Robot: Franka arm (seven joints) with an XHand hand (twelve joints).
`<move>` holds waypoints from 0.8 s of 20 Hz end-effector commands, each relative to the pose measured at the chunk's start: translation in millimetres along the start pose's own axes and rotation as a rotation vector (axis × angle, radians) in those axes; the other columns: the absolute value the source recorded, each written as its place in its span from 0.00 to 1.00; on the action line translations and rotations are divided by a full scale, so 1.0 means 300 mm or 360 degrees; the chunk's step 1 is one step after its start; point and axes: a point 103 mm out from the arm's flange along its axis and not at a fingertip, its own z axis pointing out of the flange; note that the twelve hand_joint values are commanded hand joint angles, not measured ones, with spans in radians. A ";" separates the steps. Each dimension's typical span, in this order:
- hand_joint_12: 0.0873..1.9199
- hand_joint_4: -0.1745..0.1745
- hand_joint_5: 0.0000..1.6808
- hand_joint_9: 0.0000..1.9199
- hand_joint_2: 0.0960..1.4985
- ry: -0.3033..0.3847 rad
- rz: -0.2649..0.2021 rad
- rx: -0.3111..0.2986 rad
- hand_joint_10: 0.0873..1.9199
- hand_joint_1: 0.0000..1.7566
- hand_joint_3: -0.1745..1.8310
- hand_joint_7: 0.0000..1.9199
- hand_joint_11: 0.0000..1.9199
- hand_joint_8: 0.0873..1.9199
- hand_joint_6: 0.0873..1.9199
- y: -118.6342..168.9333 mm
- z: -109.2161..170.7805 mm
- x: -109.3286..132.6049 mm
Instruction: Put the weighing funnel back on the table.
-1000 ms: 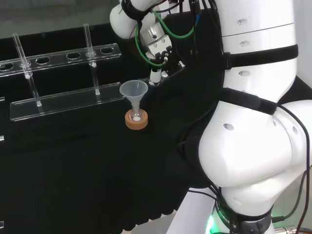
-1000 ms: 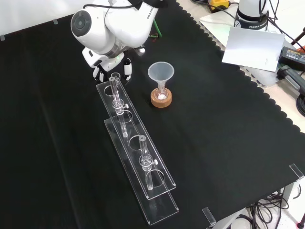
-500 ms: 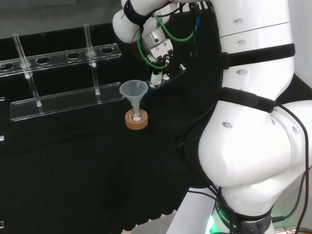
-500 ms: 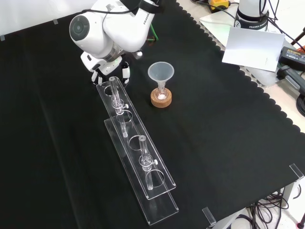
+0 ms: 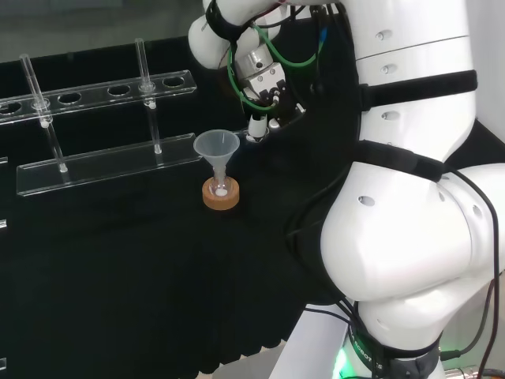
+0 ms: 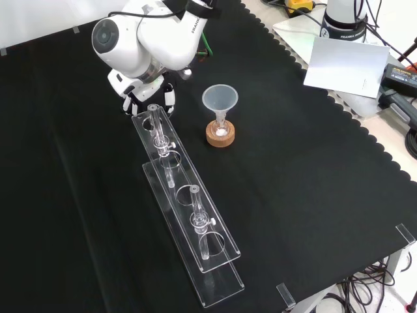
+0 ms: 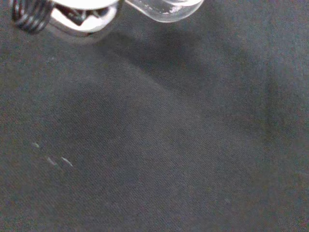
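Hand shifted slightly leftward in front view, near rack end.

1. Funnel, clear, cone-shaped, standing mouth up with its stem in a small flask.
2. Cork ring, a stand under that flask, right of the rack in the front view.
3. Test-tube rack, clear plastic, two tiers, lying long across the cloth.
4. Test tubes, two, upright in the rack: one near its far end, one nearer the front view's bottom.
5. Black cloth, scalloped edge, covering the bench.
6. White sheet, past the cloth's far right edge.
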 end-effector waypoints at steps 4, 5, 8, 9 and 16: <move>0.50 1.00 0.71 0.52 0.46 0.0014 -0.0008 -0.0004 0.08 0.63 0.37 0.31 0.44 0.30 0.37 0.013 0.011 0.002; 0.50 1.00 0.71 0.52 0.46 0.0015 -0.0008 -0.0004 0.08 0.63 0.37 0.31 0.44 0.30 0.37 0.014 0.012 0.002; 0.50 1.00 0.71 0.52 0.46 0.0009 -0.0007 -0.0002 0.08 0.63 0.37 0.31 0.44 0.30 0.37 0.015 0.014 0.003; 0.50 1.00 0.71 0.52 0.46 0.0006 -0.0005 0.0000 0.08 0.63 0.37 0.31 0.44 0.30 0.37 0.016 0.014 0.005; 0.50 1.00 0.72 0.52 0.45 -0.0011 -0.0009 0.0012 0.08 0.63 0.37 0.31 0.44 0.30 0.37 0.037 0.016 0.060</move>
